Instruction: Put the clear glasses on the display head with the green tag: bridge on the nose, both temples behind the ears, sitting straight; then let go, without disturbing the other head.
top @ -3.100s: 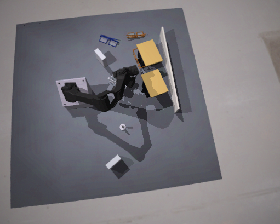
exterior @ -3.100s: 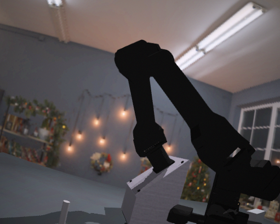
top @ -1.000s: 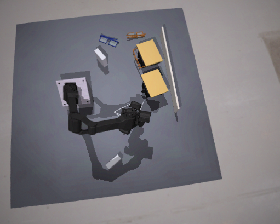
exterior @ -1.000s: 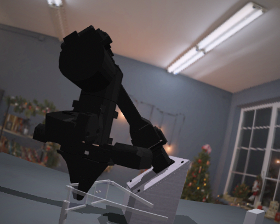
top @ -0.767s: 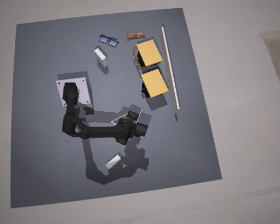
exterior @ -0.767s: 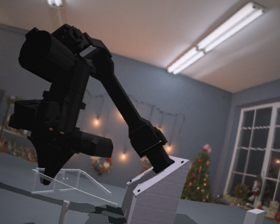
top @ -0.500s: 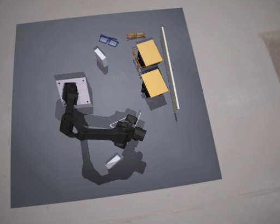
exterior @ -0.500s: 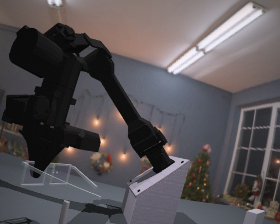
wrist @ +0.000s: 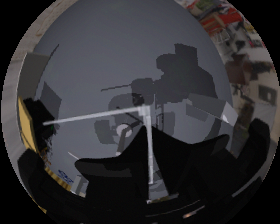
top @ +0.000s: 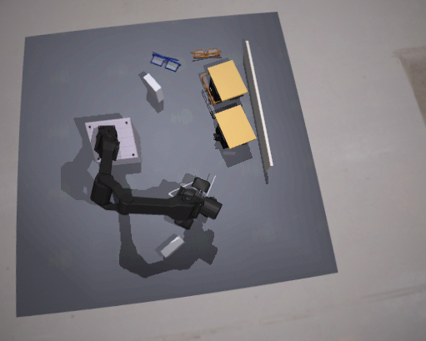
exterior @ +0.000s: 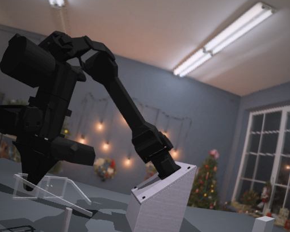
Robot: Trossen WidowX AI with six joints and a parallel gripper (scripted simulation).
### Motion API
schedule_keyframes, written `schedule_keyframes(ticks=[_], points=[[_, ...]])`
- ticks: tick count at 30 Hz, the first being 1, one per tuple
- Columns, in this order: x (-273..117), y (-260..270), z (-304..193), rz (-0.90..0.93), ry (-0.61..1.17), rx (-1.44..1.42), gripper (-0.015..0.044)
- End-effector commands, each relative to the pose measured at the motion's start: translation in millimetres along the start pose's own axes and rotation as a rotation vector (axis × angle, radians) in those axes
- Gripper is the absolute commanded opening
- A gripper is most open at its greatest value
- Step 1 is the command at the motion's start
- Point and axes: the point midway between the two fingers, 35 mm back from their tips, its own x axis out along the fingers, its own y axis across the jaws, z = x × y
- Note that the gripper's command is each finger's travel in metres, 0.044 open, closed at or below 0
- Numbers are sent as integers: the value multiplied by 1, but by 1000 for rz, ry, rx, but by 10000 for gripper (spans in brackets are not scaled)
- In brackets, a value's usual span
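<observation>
With its fingers pinched on the clear glasses (top: 210, 187) (exterior: 64, 178) (wrist: 150, 145), the gripper (exterior: 29, 188) (wrist: 146, 128) holds them above the counter (top: 277, 243), well apart from both yellow-topped heads (top: 228, 80) (top: 235, 126). Orange glasses (top: 212, 97) on the farther head; blue pair (top: 165, 62) and another orange pair (top: 207, 53) nearby on the counter.

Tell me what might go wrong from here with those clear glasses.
The gripper pinches only a small part of the thin clear glasses, so they might twist or slip.

Their long temples stick out and might snag on the bare head.

The head with orange glasses stands close beside it; a wide approach might knock it.
</observation>
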Motion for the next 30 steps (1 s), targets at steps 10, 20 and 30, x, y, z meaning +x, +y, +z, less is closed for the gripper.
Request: schedule_keyframes(ticks=[10,20,30], points=[[41,3,-5,3,12,-16,0],[41,-3,2,2,12,-15,0],[41,-4,4,2,11,-15,0]])
